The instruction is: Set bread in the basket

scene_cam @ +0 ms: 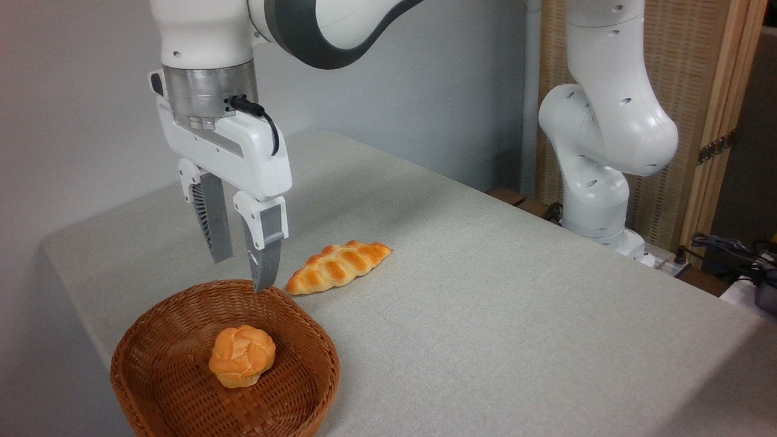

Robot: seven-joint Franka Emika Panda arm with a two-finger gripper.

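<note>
Bread (339, 266) is what matters, but going by size: the bench (485, 291) fills most of the shot, covered in pale grey cloth. The white arm (607, 121) rises from its base at the far right edge and reaches across the top over to the left. Basket (152, 370) sits at the front left corner of the bench, brown wicker, with a little round bun (241, 355) inside it. The pincer (241, 276) hangs pointing down over the basket's back rim, fingers (212, 224) parted wide with nothing between them, so it's holding nothing. The bread lies flat on the cloth just behind and right of the basket, close to the rim but outside it, braided side up, slanting away toward the right. It's a bit right of the fingertips.
</note>
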